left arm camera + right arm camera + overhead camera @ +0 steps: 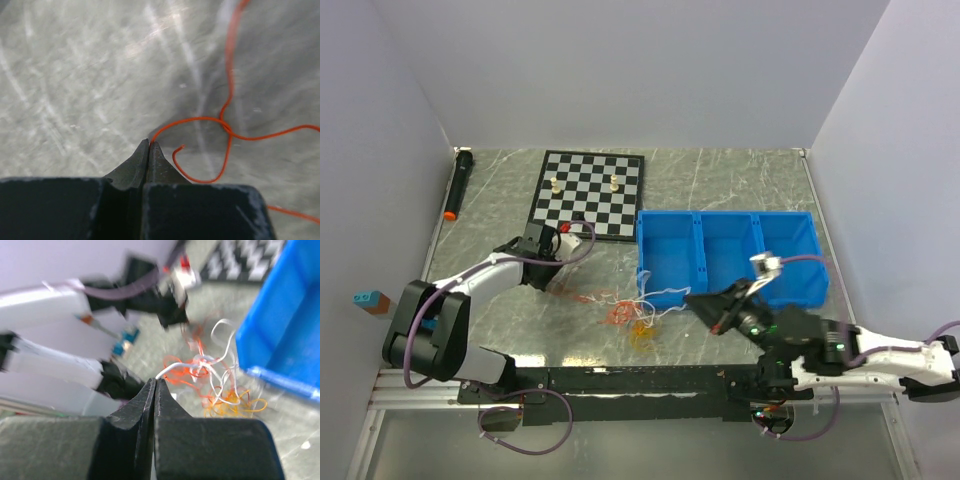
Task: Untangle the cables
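Observation:
The cables lie in a tangle (pixel 632 315) of red, orange, yellow and white cords on the marble table, just in front of the blue bin. My left gripper (pixel 546 283) (pixel 149 143) is shut on the end of a red cable (pixel 227 125), which loops and crosses itself on the table before trailing off right. My right gripper (pixel 692 298) (pixel 155 379) is shut on the end of a white cable (pixel 174 368) that runs back into the knot (pixel 207 371). Yellow-orange cords (pixel 234 407) lie bunched at the knot's near side.
A blue three-compartment bin (pixel 730 256) (pixel 280 325) stands right of the tangle. A chessboard (pixel 590 195) with three pieces lies at the back. A black marker with an orange tip (pixel 457 185) lies along the left edge. A small blue and brown block (pixel 370 300) sits off the table's left side.

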You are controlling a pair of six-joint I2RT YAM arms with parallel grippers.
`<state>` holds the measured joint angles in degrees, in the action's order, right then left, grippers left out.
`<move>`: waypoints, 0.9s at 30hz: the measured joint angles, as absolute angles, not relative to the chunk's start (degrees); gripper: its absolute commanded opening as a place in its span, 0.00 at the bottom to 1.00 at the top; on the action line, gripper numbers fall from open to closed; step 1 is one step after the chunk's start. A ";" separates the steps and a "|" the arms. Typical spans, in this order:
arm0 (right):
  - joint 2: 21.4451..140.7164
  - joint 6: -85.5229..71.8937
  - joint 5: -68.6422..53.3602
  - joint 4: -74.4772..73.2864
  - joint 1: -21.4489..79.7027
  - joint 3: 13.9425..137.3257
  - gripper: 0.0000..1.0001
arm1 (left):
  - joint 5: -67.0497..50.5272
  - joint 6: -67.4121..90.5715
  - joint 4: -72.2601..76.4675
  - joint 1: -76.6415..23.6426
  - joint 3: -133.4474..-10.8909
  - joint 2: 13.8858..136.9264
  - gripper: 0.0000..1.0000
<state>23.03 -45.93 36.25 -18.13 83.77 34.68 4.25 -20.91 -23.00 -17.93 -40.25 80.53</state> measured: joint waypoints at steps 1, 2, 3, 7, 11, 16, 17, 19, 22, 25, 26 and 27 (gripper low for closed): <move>22.22 -44.86 36.99 -19.14 83.90 36.07 0.00 | 5.52 -21.39 -22.33 -17.91 -39.68 80.53 0.01; 21.12 -43.35 37.93 -20.45 83.99 38.00 0.00 | 6.55 -21.71 -21.65 -17.91 -39.24 80.53 0.01; 20.27 -41.63 38.87 -21.37 84.01 40.27 0.00 | 7.66 -21.98 -20.84 -17.91 -38.81 80.55 0.01; 19.16 -34.89 41.34 -22.59 84.03 46.96 0.00 | 12.01 -23.44 -17.58 -17.93 -37.47 81.19 0.01; 19.44 -27.18 42.41 -22.76 84.12 52.97 0.00 | 16.25 -25.08 -13.54 -17.93 -36.07 81.93 0.01; 22.15 -18.31 40.53 -21.34 84.14 62.06 0.00 | 22.15 -28.10 -6.68 -17.96 -33.69 83.40 0.01; 23.20 -16.67 39.72 -21.47 84.14 64.10 0.00 | 22.96 -28.62 -5.56 -18.00 -33.23 83.50 0.01; 25.78 -13.91 37.98 -21.34 84.14 67.94 0.00 | 24.53 -29.85 -2.72 -18.22 -31.88 83.64 0.01; 29.19 -10.66 34.76 -20.56 84.14 72.97 0.00 | 26.15 -31.22 0.45 -18.22 -30.30 83.72 0.01; 31.29 -7.81 31.79 -20.10 84.14 76.47 0.00 | 27.35 -32.56 3.53 -18.20 -28.73 83.72 0.01; 31.75 -7.18 31.07 -19.84 84.14 77.47 0.00 | 27.73 -33.08 4.38 -18.20 -28.25 83.72 0.01; 32.16 -6.37 30.13 -19.46 84.14 78.76 0.00 | 28.34 -33.74 5.58 -18.20 -27.57 83.72 0.01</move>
